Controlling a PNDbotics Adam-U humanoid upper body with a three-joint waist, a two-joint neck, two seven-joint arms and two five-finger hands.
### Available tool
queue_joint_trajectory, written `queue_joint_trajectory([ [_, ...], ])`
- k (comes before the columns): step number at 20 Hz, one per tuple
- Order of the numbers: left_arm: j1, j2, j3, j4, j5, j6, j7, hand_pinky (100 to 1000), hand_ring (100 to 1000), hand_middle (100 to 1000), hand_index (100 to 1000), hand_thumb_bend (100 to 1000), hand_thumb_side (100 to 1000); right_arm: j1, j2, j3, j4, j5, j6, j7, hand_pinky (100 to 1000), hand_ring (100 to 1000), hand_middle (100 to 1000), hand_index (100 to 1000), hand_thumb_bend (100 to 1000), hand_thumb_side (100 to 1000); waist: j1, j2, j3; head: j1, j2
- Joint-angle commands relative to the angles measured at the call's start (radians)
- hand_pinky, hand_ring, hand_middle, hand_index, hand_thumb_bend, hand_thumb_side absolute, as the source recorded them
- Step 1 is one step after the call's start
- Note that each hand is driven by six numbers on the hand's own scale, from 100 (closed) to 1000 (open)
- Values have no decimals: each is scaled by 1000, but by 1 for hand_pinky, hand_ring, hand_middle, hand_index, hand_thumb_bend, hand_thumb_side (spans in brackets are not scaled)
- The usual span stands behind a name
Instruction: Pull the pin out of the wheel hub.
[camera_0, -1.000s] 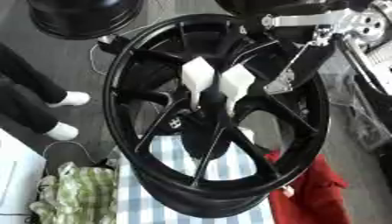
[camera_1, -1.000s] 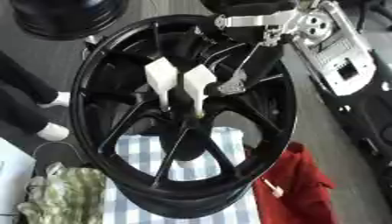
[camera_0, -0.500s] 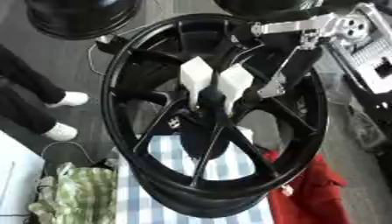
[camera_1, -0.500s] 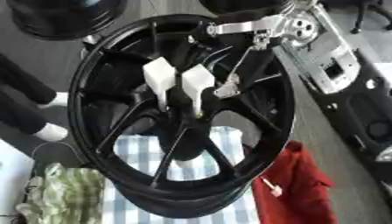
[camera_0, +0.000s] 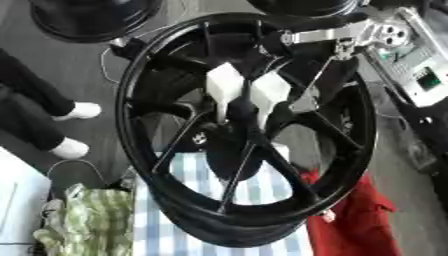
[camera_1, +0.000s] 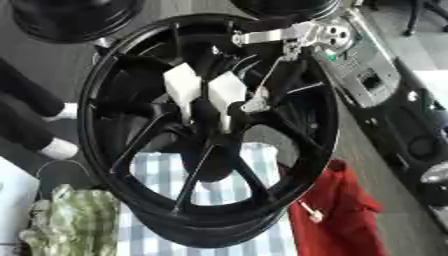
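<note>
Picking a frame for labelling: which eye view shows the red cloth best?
Right eye view. The red cloth lies whole beside the black wheel, its right edge clear of the frame. In the left eye view it sits in the lower right corner, cut by the bottom edge and overlapped by the rim.

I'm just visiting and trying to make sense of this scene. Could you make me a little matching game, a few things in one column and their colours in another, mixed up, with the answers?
Things:
1. wheel hub
2. the two pins standing at the hub's middle
3. cloth at the hub's lower right
4. cloth under the hub
5. crumpled cloth at lower left

Colours:
A. red
B. blue and white checks
C. black
D. white
E. green and pale checks

Pairs: 1-C, 2-D, 3-A, 4-B, 5-E
</note>
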Motion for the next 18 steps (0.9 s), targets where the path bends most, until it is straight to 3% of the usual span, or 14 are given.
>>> queue_joint_trajectory([
  [1,-15,16,2,-15,0,0,-1,666,772,704,755,301,701,-20,-16,5,17,23,-10,4,903,859,811,827,335,100,2,-10,3,-6,1],
  [11,-16,15,0,-16,2,1,-3,668,773,705,755,298,704,-34,-19,9,83,75,-47,4,901,857,805,824,306,100,2,-7,5,-15,-5],
  [18,-15,17,-3,-13,1,3,-5,669,773,707,756,294,708,-41,-13,6,84,52,-45,4,896,841,778,797,303,100,3,-6,2,-17,-5],
])
